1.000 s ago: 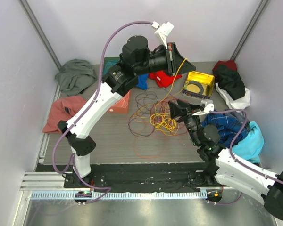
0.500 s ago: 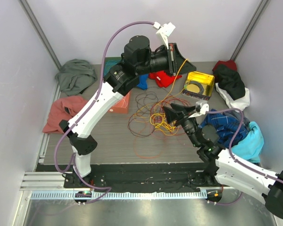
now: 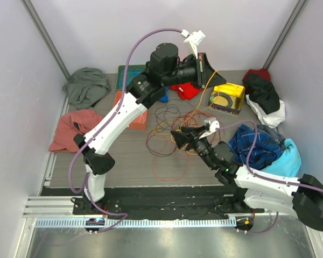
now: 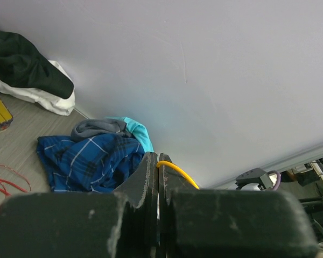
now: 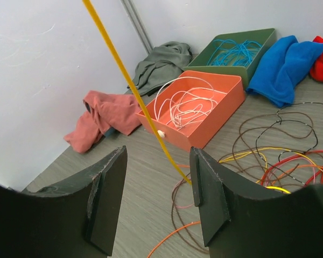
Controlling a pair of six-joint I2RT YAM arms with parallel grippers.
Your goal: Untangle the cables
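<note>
The cables (image 3: 169,131) lie tangled on the table's middle: brown, red, orange and yellow loops. High over the far side, my left gripper (image 3: 205,69) is shut on a yellow cable (image 3: 200,95), which hangs taut down to the pile. The left wrist view shows that yellow cable (image 4: 178,172) pinched at the fingertips of the left gripper (image 4: 158,159). Well above the pile, my right gripper (image 3: 177,137) is open. In the right wrist view the taut yellow cable (image 5: 131,80) slants across the gap of the right gripper (image 5: 158,157), touching neither finger.
An orange box (image 5: 215,123) holds a white cable, and a green box (image 5: 226,68) behind it holds blue ones. A yellow box (image 3: 229,95) stands far right. Garments ring the table: grey (image 3: 86,86), pink (image 3: 70,126), red (image 3: 188,88), blue plaid (image 3: 253,142), black (image 3: 261,88).
My right gripper has swung left and down above the pile, still open. The left gripper has shifted slightly right with the yellow cable.
</note>
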